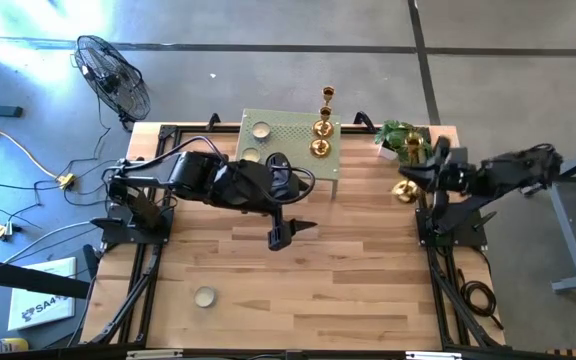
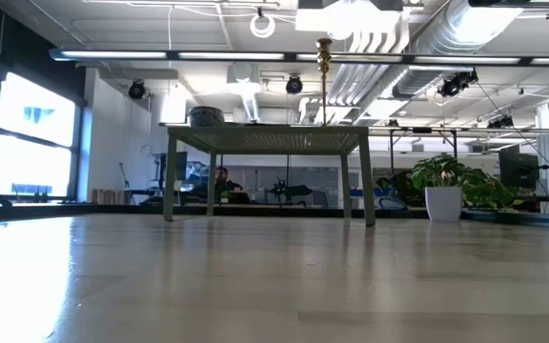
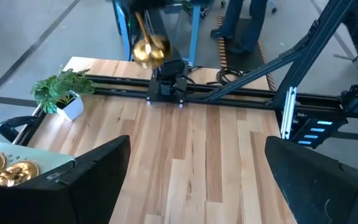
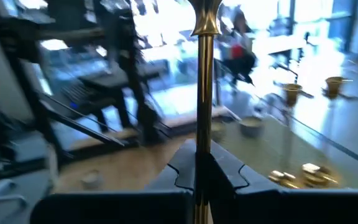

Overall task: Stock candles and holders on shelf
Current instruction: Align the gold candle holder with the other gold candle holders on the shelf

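The sage-green shelf (image 1: pixel 288 145) stands at the table's far side. On its top are two candles (image 1: pixel 260 130) and two gold holders (image 1: pixel 320 138). It also shows in the low view (image 2: pixel 324 67). A third candle (image 1: pixel 204 296) lies on the table near the front left. My left gripper (image 1: pixel 286 232) is open and empty over the table's middle, just in front of the shelf. My right gripper (image 1: pixel 415 180) is shut on a third gold holder (image 1: pixel 405 188) at the right, beside the shelf. My right gripper pinches the gold holder's thin stem (image 4: pixel 204 146) between its two fingers. The stem runs on past the fingers to a knob (image 4: pixel 205 25). The holder is lifted clear of the table, and its round gold end (image 3: pixel 149 50) shows in the left wrist view.
A small potted plant (image 1: pixel 403 138) in a white pot stands at the far right corner, close to my right gripper and the shelf's right end. Black rails (image 1: pixel 138 290) run along the table's left and right sides. Bare wood lies in front of the shelf.
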